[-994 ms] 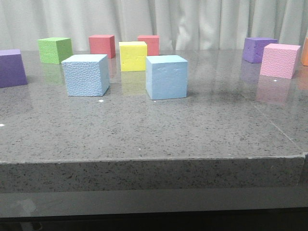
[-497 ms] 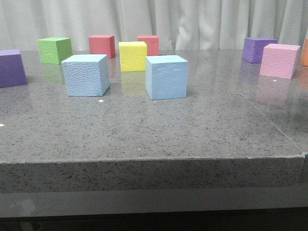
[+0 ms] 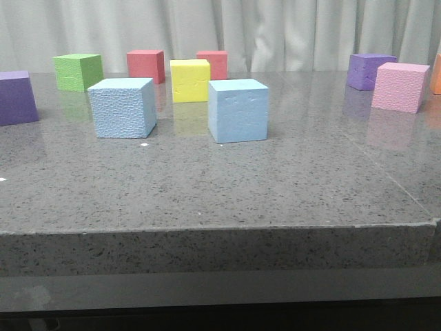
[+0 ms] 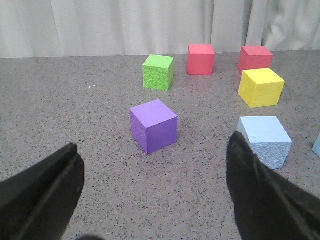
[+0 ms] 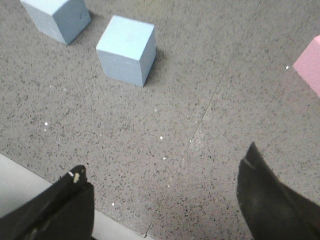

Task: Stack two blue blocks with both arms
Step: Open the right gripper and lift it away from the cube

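Two sky-blue foam cubes sit apart on the grey speckled table (image 3: 207, 186), unstacked, neither touched by an arm. Left gripper (image 4: 155, 175): fingers spread wide, nothing between them. Ahead of it, roughly centred in the gap, a purple cube (image 4: 154, 125); beyond that a green cube (image 4: 158, 72), then two red cubes (image 4: 201, 59) (image 4: 255, 58) at the back and a yellow cube (image 4: 261, 87). The pebbly left blue block (image 4: 265, 141) lies just ahead of that gripper's right finger (image 4: 260, 195). Right gripper (image 5: 162, 197): jaws also wide open, empty, over bare table near its edge. The right blue block (image 5: 126, 49) stands well ahead of its left finger (image 5: 65, 205), the other blue one farther out at that side. A pink cube (image 5: 311, 65) is off past the right finger. Front view shows no arms.
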Controlling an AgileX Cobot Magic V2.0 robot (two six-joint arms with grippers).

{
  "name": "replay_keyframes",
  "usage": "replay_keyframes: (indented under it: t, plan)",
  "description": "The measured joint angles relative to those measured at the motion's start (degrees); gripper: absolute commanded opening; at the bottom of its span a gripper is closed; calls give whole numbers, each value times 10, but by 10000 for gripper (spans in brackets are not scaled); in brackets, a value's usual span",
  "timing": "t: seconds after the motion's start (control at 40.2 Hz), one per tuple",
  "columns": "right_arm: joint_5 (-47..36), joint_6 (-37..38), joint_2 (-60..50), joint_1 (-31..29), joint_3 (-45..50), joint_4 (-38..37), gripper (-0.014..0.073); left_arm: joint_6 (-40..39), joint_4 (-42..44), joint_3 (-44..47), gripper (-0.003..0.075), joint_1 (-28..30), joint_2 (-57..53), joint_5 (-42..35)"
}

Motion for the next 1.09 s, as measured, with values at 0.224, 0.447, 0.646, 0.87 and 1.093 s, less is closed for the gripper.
replay_keyframes:
  t: [0.224,0.447,0.646,0.87,1.093]
  plan:
    - [-28,0,-22,0,5,0,596,0,0,0,564,0,0,0]
    - [-33,0,-22,0,5,0,596,0,-28,-4,564,0,15,-10]
    - [-34,0,-21,0,6,1,596,47,-85,-46,571,0,73,12]
    - [-35,0,-21,0,6,1,596,159,-176,-108,669,-48,173,31]
    - [-35,0,-21,0,6,1,596,180,-173,-152,681,-112,281,33]
